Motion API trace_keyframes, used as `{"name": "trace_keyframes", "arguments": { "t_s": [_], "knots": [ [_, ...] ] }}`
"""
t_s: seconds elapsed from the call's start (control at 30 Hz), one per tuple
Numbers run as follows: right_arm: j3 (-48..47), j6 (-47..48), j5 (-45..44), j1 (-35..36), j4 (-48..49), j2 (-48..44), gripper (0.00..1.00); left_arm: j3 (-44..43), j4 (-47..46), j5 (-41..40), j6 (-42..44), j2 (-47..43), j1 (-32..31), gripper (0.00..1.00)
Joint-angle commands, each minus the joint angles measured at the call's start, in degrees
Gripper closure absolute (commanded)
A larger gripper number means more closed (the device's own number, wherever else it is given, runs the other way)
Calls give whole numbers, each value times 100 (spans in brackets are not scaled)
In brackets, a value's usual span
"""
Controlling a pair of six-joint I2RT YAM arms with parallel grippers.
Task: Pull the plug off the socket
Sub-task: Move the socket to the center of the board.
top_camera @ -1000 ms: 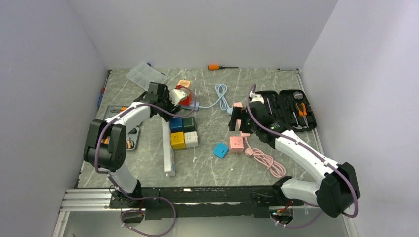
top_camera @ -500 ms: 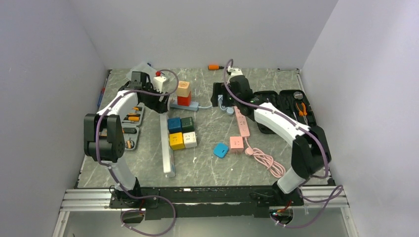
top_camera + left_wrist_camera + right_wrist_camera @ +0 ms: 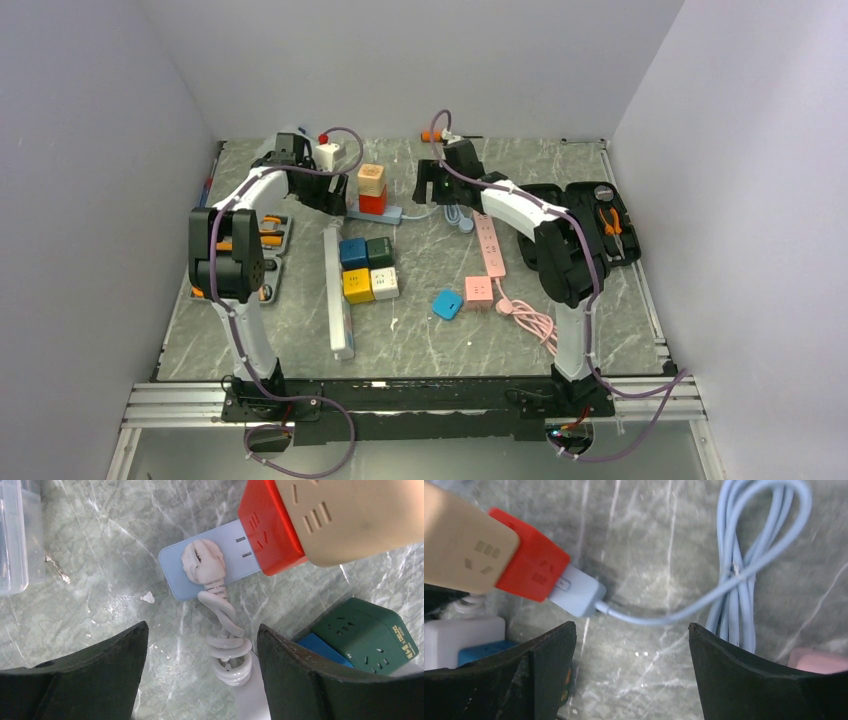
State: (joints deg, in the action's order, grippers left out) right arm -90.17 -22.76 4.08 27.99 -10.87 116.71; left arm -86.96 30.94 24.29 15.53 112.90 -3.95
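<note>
White plug (image 3: 202,565) seated in end of blue socket strip (image 3: 175,583), back of surface (image 3: 100,540), red cube (image 3: 270,535) just beside it, L end effector (image 3: 201,632) released over plug, R end effector (image 3: 631,630) released over strip's cord end.

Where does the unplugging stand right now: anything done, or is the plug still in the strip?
Done: nothing yet. The white plug sits seated in the blue power strip. In hand: the left gripper hovers open over the plug's coiled cord, and the right gripper hovers open at the strip's cable end, near the red cube. Left: probably steady the strip, grip the plug and pull it out.
</note>
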Motion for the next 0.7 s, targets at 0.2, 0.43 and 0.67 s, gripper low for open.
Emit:
{"name": "trace_keyframes", "arguments": {
  "t_s": [0.2,0.43,0.67],
  "knots": [
    [317,-85,788,-66,416,-67,20,-447,-35,-176,271,371,-129,28],
    [-733,324,1342,-304,538,437,22,-172,-251,-277,336,364,-168,41],
    [-1508,225,1729,-468,298,1280,29,-71,-276,-299,399,347,-186,54]
  ]
}}
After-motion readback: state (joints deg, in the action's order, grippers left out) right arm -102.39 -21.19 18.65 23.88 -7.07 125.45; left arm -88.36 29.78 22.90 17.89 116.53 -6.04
